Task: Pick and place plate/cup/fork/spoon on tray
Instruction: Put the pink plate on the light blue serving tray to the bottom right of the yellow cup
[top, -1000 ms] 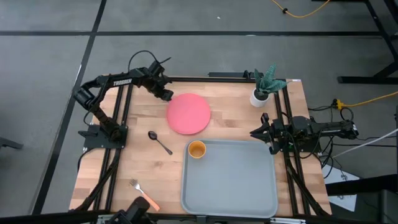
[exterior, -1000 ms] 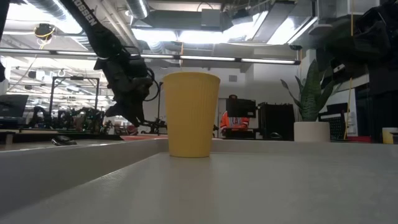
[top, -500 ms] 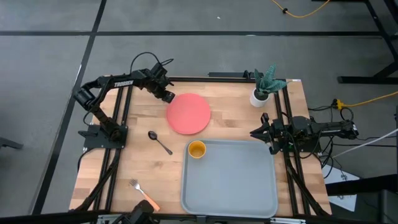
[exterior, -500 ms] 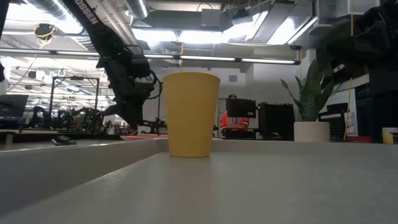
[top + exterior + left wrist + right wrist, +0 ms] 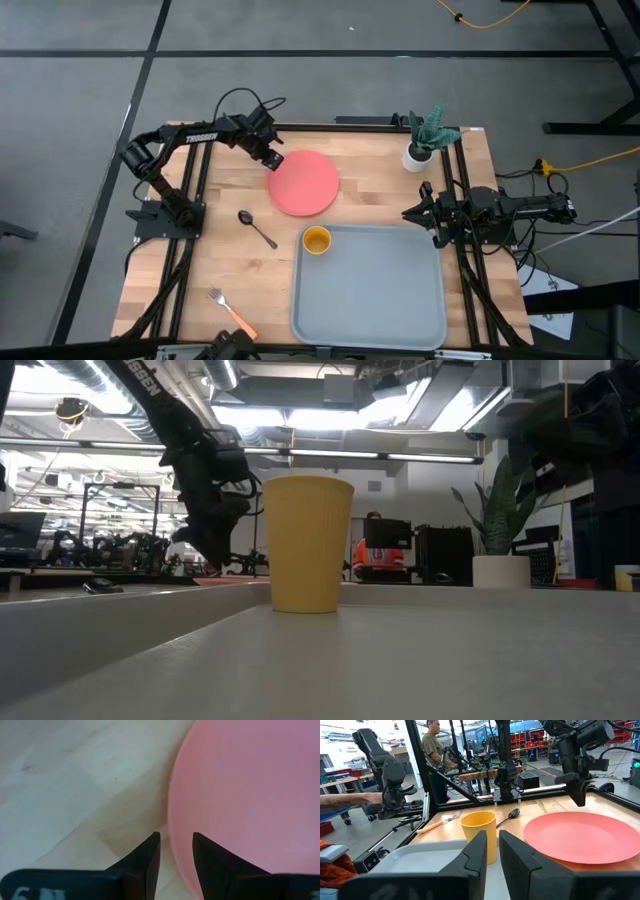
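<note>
The coral-pink plate (image 5: 304, 182) lies flat on the table at the far middle. My left gripper (image 5: 272, 158) is open at the plate's far-left rim. In the left wrist view one finger (image 5: 149, 854) is over the wood and the other (image 5: 210, 857) over the plate (image 5: 250, 795). The yellow-orange cup (image 5: 316, 240) stands upright in the far-left corner of the grey tray (image 5: 375, 300). The dark spoon (image 5: 257, 228) lies left of the tray. The orange-handled fork (image 5: 230, 312) lies near the front edge. My right gripper (image 5: 407, 213) is slightly open and waits at the tray's far-right side. My left gripper has its two fingers on either side of the plate's far-left rim (image 5: 172, 827), coming from above and slanting down. I cannot tell whether the fingers touch the rim. The plate lies flat on the table.
A white pot with a green plant (image 5: 424, 140) stands at the far right corner. Black frame rails run along the table's left and right sides. A person (image 5: 432, 745) stands in the room beyond the table. Bare wood shows between the spoon and the fork.
My left gripper has turned a little, staying at the plate's far-left rim. The plate, cup, spoon and fork have stayed in place.
</note>
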